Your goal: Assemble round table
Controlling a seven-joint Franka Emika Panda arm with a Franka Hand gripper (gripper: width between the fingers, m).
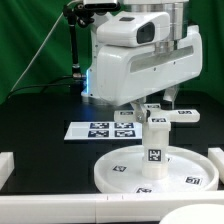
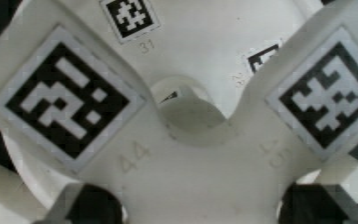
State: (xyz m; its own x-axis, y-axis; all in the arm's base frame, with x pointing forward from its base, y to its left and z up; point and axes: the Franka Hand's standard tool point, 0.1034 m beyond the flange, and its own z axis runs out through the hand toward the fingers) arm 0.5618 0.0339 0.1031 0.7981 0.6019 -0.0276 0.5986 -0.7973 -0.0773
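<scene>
The exterior view looks from the front, slightly above, across the black worktop (image 1: 40, 150), with the white arm (image 1: 135, 55) filling the upper middle of the frame and facing the camera. The wrist view sits very close over the cross-shaped foot piece (image 2: 176, 120), which both views share (image 1: 165, 112).

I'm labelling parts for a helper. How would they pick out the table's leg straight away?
Start at the large round disc lying at the front of the black table. The leg stands upright in its middle. It alone is a short thick white post with a square tag on its side; the marker board behind lies flat.
</scene>
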